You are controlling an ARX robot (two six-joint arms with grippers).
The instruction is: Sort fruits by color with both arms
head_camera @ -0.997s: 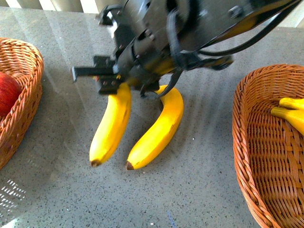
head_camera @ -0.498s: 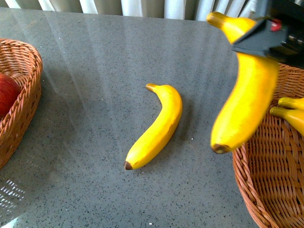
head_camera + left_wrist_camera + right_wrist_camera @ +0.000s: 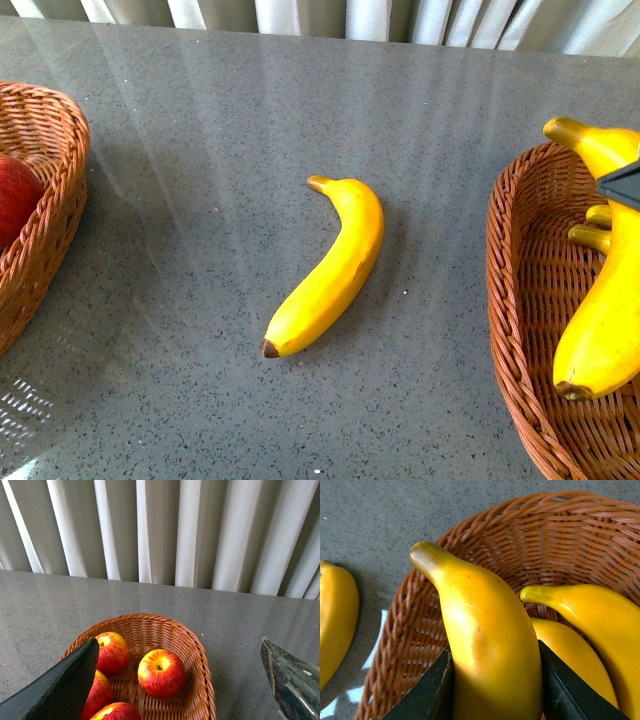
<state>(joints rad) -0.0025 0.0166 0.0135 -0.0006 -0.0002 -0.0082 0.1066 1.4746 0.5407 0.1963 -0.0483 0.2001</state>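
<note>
tabletop point(image 3: 200, 120): one banana point(image 3: 330, 265) lies alone, not sorted yet | right basket point(image 3: 520, 300): two bananas point(image 3: 590, 615) inside, right pincer point(image 3: 495, 680) clamped on a third banana point(image 3: 605, 330) hanging over it | left basket point(image 3: 200, 647): four apples point(image 3: 161, 673) inside, left pincer point(image 3: 178, 641) wide apart, empty

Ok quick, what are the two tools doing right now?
Left tool: open, holding nothing.
Right tool: closed on a banana.

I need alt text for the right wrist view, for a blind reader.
The right tool grips a yellow banana between black fingers over a wicker basket holding two more bananas. Another banana lies on the grey table beside it.
</note>
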